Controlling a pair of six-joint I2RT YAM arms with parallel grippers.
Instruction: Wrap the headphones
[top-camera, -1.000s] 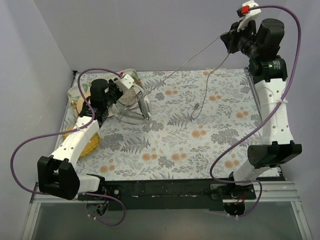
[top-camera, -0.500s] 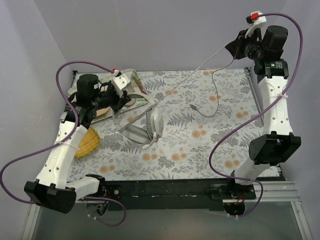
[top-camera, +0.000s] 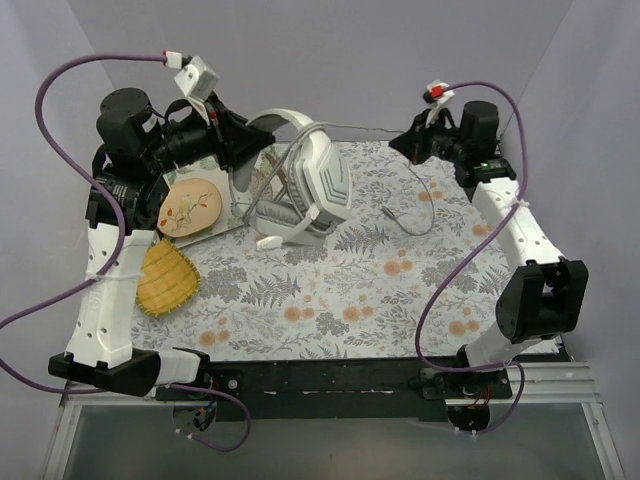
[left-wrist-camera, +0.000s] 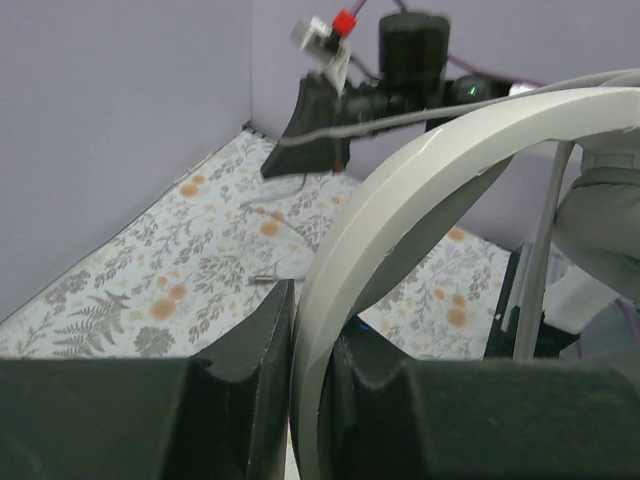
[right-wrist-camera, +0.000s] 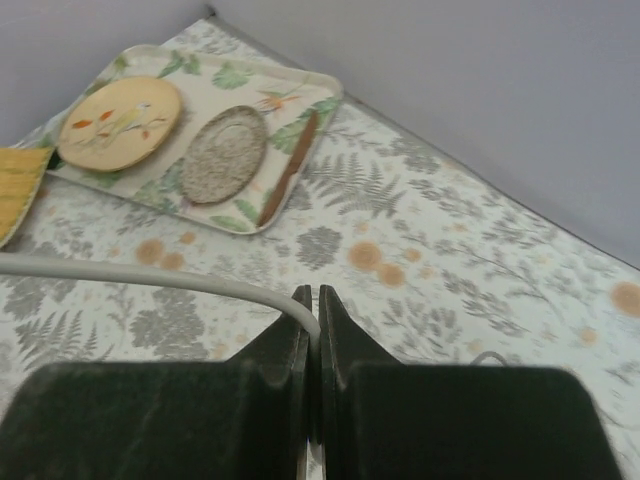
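Three pale lilac walls (top-camera: 350, 60) close in the table (top-camera: 400, 290), which is covered with a light cloth printed in grey-green ferns and orange blossoms. A black bar (top-camera: 330, 378) runs along its near edge at the bottom of the top view.

At the upper left of that view a leaf-patterned tray (right-wrist-camera: 235, 75) lies on the cloth. It holds a round yellow plate (top-camera: 190, 205) painted with a bird, a round grey plate (right-wrist-camera: 222, 155) beside it and a thin brown stick (right-wrist-camera: 290, 168) along its edge. A yellow woven mat (top-camera: 165, 278) lies just below the tray.

The headphones (top-camera: 320, 185) hang in the upper middle of the top view, raised by the left hand (top-camera: 243, 150). Its fingers are pressed together on the wide white headband (left-wrist-camera: 420, 170). The lower earcup hangs clear of the cloth.

The thin grey cable (right-wrist-camera: 130, 272) runs from the headphones across to the right hand (top-camera: 398, 145) at the upper right. That hand's fingers are pinched closed on the cable, with no gap showing in the wrist view. Past that grip the cable drops in a loose loop, and its plug (top-camera: 388, 213) lies on the cloth.

Each wrist carries a small red tab. The right arm shows a green mark, and any lettering there is too small to read.
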